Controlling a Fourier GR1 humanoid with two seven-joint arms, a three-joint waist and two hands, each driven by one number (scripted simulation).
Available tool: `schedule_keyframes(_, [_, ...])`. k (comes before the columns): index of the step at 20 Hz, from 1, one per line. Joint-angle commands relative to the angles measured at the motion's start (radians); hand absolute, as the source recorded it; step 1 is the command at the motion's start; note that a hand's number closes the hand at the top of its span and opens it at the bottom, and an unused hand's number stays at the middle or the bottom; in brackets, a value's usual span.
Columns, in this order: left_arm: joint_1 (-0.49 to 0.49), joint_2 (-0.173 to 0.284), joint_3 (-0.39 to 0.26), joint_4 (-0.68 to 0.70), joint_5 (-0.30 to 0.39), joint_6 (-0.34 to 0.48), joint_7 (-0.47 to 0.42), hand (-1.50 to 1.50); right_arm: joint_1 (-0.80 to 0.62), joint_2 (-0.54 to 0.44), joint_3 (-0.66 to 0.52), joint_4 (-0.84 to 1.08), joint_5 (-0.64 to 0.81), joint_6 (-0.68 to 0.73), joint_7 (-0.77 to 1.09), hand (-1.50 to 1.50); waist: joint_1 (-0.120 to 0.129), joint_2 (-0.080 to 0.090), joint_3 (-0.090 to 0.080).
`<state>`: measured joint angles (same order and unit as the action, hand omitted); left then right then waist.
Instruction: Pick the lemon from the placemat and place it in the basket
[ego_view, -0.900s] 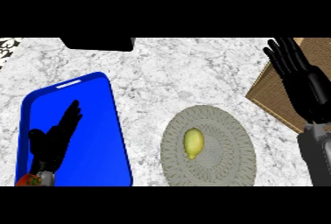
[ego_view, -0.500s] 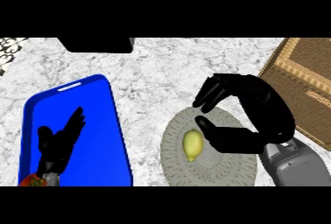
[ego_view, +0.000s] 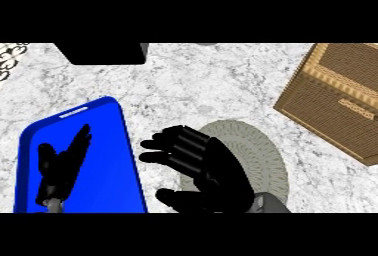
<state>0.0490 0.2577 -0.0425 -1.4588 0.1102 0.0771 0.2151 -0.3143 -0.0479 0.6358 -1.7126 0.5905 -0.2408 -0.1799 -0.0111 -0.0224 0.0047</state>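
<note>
Now the right hand (ego_view: 203, 167) spreads over the near-left part of the round grey placemat (ego_view: 258, 150), palm down and fingers bent forward, apparently placed to close on the lemon; the fruit itself does not show, so it is presumably hidden beneath that palm, and whether the fingers already touch it cannot be told from the head view. Nothing shows in the fingers, which are curled yet still apart from the thumb (the thumb juts toward the placemat's near-left edge). To the placemat's far right stands the woven basket (ego_view: 336, 100), well apart, the likely destination once the lemon is lifted. Left of the placemat lies a blue tray (ego_view: 111, 150), and over it the left hand (ego_view: 63, 165) rests open, fingers straight and pointing away, taking no part.
</note>
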Motion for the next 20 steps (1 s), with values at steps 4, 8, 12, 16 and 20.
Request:
schedule_keyframes(4, [0.117,0.002,0.018,0.060,0.010,0.008,0.047,0.00,0.051,-0.086,0.005,-0.075,0.471,-0.122,0.262,-1.50,-0.079,-0.021,-0.014])
schedule_keyframes(8, [0.131,0.004,0.037,0.052,0.017,0.019,0.054,0.00,0.096,-0.136,0.041,-0.206,0.657,0.011,0.414,-1.50,-0.100,-0.023,-0.014])
schedule_keyframes(12, [0.146,-0.020,0.030,0.067,0.017,0.020,0.023,0.00,0.137,-0.159,0.109,-0.349,0.770,0.206,0.537,-1.50,-0.115,-0.021,-0.017])
schedule_keyframes(16, [0.140,0.027,0.056,0.036,0.040,-0.016,0.049,0.00,0.227,-0.194,0.186,-0.457,0.814,0.449,0.654,-1.50,-0.090,-0.010,-0.013])
schedule_keyframes(20, [0.141,0.025,0.045,0.014,0.045,-0.026,0.063,0.00,0.291,-0.211,0.263,-0.612,0.883,0.660,0.774,-1.50,-0.073,-0.005,-0.011])
